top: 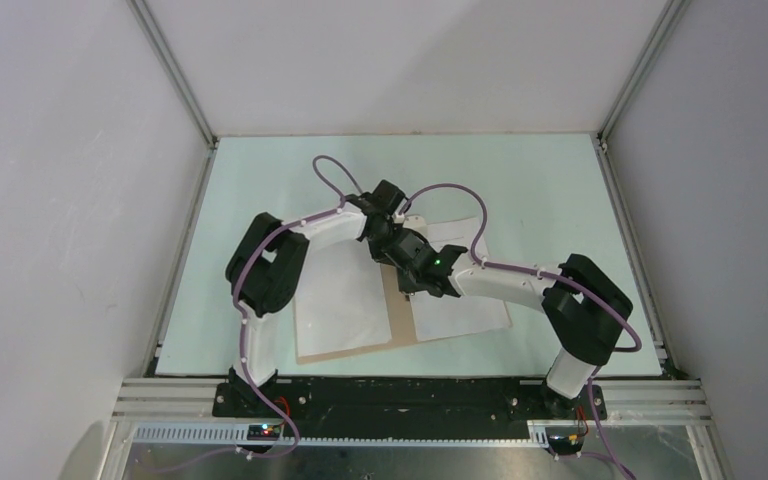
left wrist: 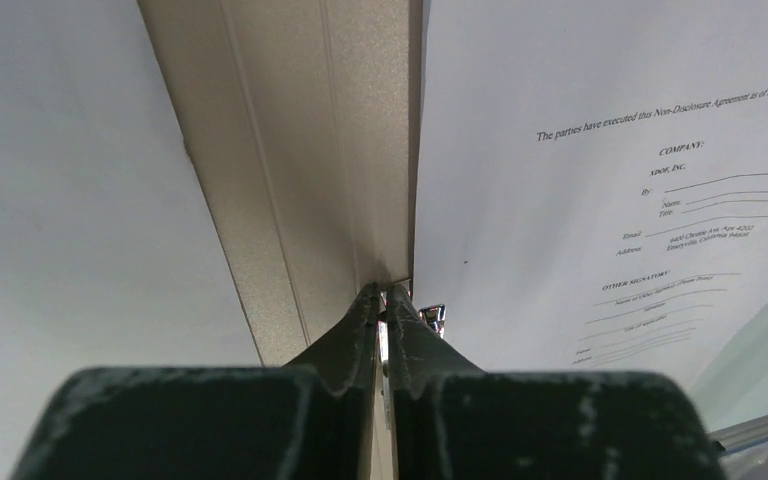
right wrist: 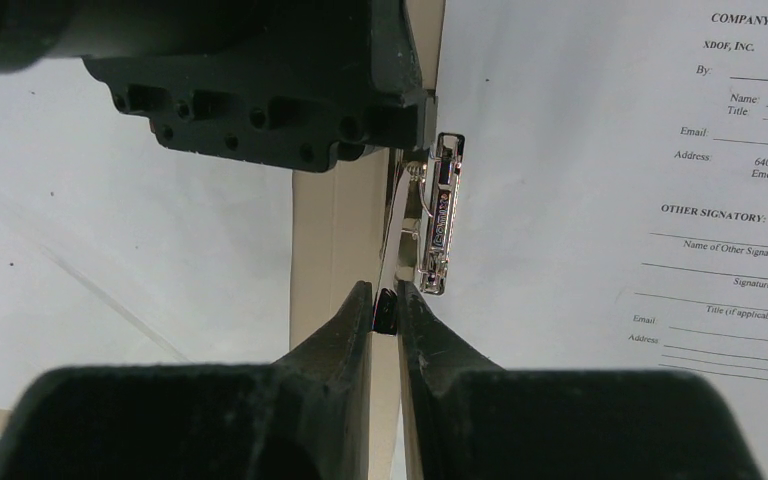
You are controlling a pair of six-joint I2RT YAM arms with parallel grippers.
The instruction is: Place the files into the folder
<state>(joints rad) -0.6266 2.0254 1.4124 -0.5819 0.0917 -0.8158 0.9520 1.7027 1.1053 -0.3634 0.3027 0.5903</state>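
the left hand is closed and the right hand pinches narrow on the metal clip on the folder spine. the files lie at its 3 o'clock. best to press slowly, keeping paper edges straight.

We see a pale green table boxed in by white walls on three sides. Lying directly on it is the tan folder, spread open and flat near the front edge, slightly askew.
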